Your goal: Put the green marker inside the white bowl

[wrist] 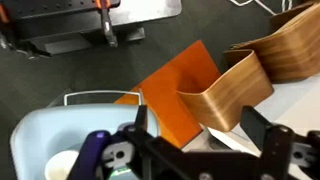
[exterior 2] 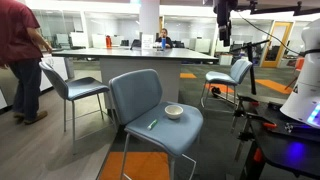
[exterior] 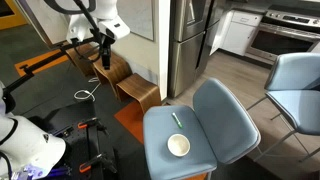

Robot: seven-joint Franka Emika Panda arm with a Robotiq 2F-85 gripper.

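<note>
The green marker (exterior: 177,120) lies seemingly just outside the white bowl (exterior: 178,146).

Blue-grey chair (exterior: 225,115), curved wooden stool (exterior: 135,88) near steel fridge (exterior: 190,40), red-shirted person (exterior 2: 18,45).

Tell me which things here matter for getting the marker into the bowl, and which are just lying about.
For the job:
green marker
white bowl
chair that both rest on

Just lying about:
wooden stool
fridge
oven
person in a red shirt
long table
</note>
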